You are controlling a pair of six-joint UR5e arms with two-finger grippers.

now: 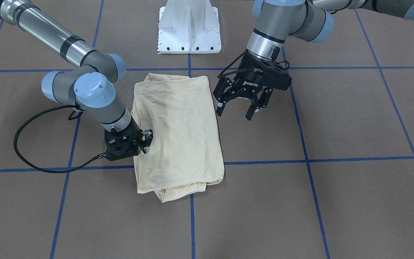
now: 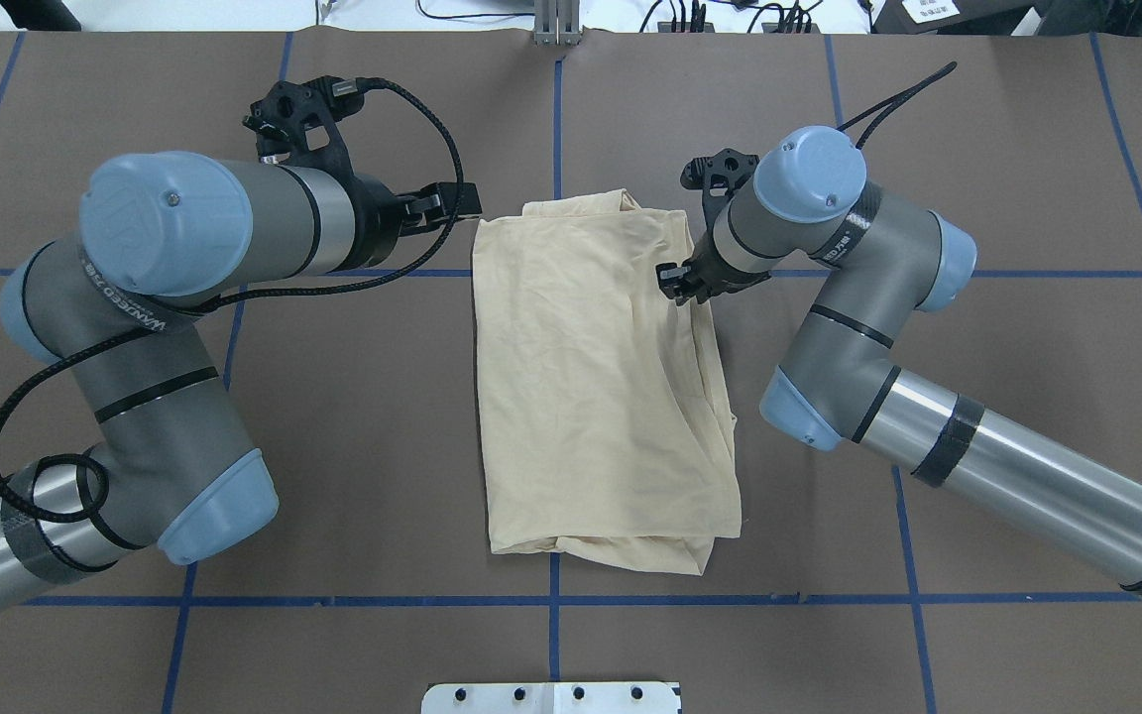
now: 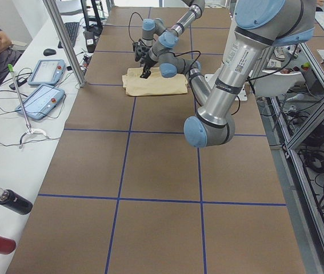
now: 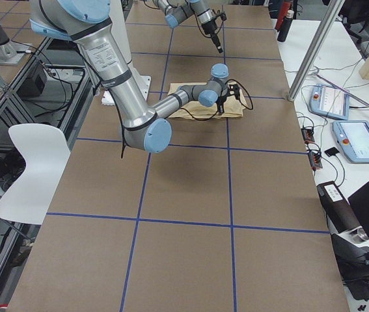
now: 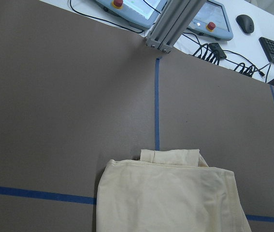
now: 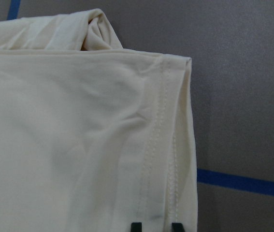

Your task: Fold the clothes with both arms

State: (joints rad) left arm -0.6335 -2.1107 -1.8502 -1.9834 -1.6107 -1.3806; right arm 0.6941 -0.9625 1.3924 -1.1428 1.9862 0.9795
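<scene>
The pale cream-yellow T-shirt lies folded into a long rectangle in the middle of the table; its print and label are hidden. My right gripper is down at the shirt's side edge near its far end. In the right wrist view its fingertips stand close together with the stitched hem between them, not yet shut on the edge. My left gripper hovers open and empty above the table beside the shirt's other side. The left wrist view shows the shirt's far end.
The white pedestal base stands at the robot's side of the table. Blue tape lines grid the brown table. An aluminium post and operator tablets stand beyond the far edge. A white chair is off the table.
</scene>
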